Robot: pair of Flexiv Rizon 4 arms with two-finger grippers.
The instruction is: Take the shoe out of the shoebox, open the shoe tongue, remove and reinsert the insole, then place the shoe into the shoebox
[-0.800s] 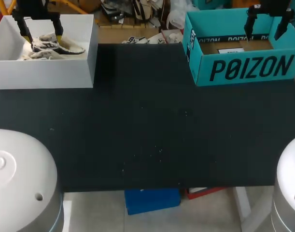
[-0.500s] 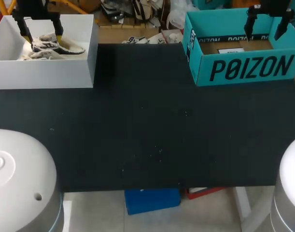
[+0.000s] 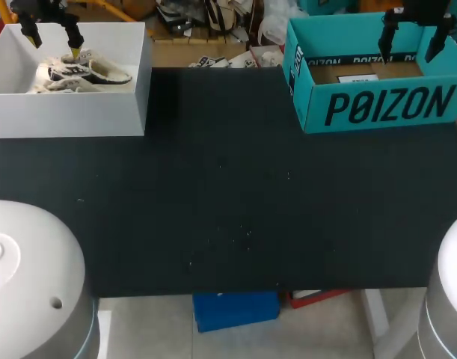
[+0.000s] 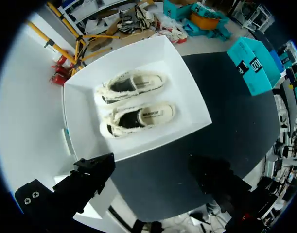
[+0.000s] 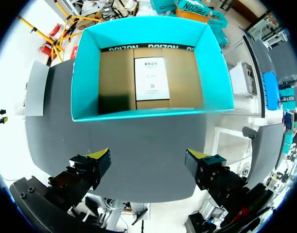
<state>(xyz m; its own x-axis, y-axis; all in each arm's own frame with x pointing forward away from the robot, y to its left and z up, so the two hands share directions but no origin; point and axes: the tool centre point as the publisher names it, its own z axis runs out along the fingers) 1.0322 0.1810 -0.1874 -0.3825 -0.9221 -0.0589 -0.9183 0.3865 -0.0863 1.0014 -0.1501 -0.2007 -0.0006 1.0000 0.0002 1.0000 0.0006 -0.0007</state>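
Note:
Two cream shoes with dark openings lie side by side in the white box (image 3: 101, 112) at the table's far left: one (image 4: 133, 85) farther from my left gripper, one (image 4: 138, 116) nearer; in the head view they show as a pair (image 3: 82, 72). My left gripper (image 3: 52, 39) hangs open and empty above the box, well clear of the shoes; in its wrist view the gripper (image 4: 153, 172) has the box's near wall ahead of it. The teal shoebox (image 3: 378, 105) stands at the far right, holding only a brown floor with a white label (image 5: 150, 75). My right gripper (image 5: 148, 158) is open above its near wall.
The black table top (image 3: 235, 202) stretches between the two boxes with only small specks on it. Both boxes sit at the table's far edge. The arms' white bases (image 3: 26, 277) bulge in at the near corners.
My left gripper has shifted slightly left above the white box, with nothing in it. The shoes and the right arm have not moved.

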